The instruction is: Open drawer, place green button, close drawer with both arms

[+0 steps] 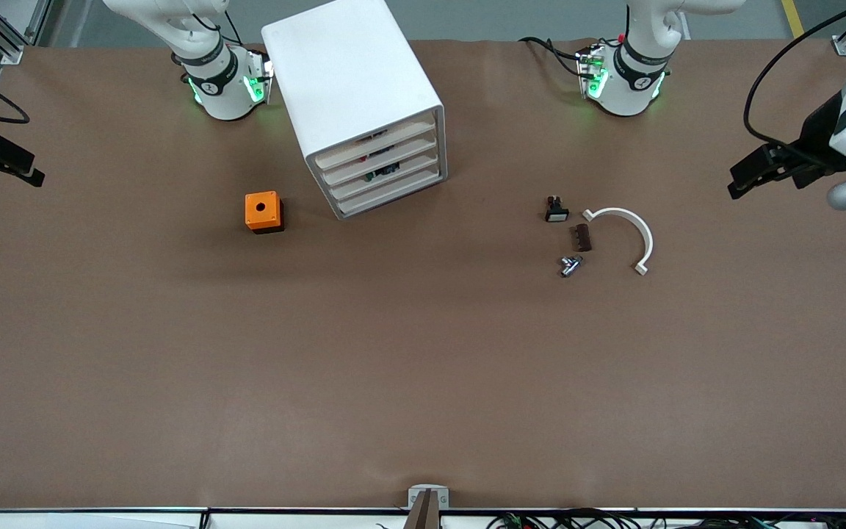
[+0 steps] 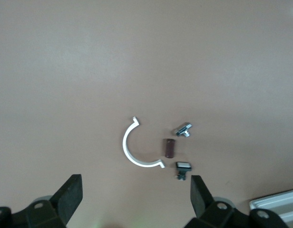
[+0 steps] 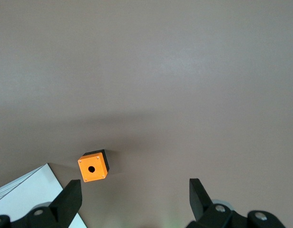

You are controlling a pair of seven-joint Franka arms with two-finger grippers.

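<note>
Nearest the front camera you have four loose parts toward the left arm's end, one of each: metal fitting, brown block, white half-ring, black-and-white switch. One orange box sits near one cabinet with four drawers, all shut. The button shows as a green speck above the third drawer front. The base markings are too small to read. Left gripper and right gripper hang wide and empty over their own table ends.

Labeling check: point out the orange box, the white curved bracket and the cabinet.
orange box (image 1: 262, 209): front view, its orange top face beside the hole.
white curved bracket (image 1: 643, 234): front view, the middle of its arc.
cabinet (image 1: 342, 66): front view, its plain white top panel.
</note>
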